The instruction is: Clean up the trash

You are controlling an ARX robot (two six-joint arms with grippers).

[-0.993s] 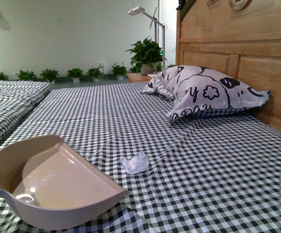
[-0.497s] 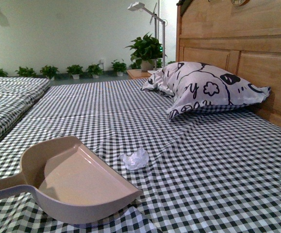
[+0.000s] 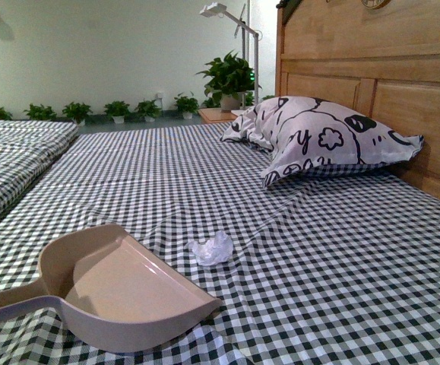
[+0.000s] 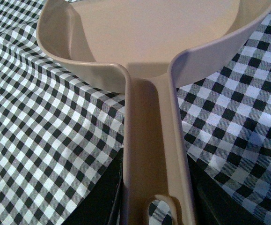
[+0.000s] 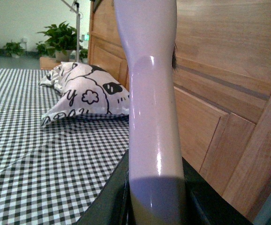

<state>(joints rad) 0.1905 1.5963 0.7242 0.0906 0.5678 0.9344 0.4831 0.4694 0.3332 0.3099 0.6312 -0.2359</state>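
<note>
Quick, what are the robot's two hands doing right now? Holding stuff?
Left gripper: shut on the dustpan, by its handle.
Right gripper: shut on a pale handle; what tool, cannot tell.

Three views, one bed.
Front looks low across the bed toward the pillow; left wrist hugs the dustpan, also seen in front; right wrist, behind a pale handle, shares the pillow.

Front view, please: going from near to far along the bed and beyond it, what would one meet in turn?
dustpan → trash → pillow → potted plant
</note>
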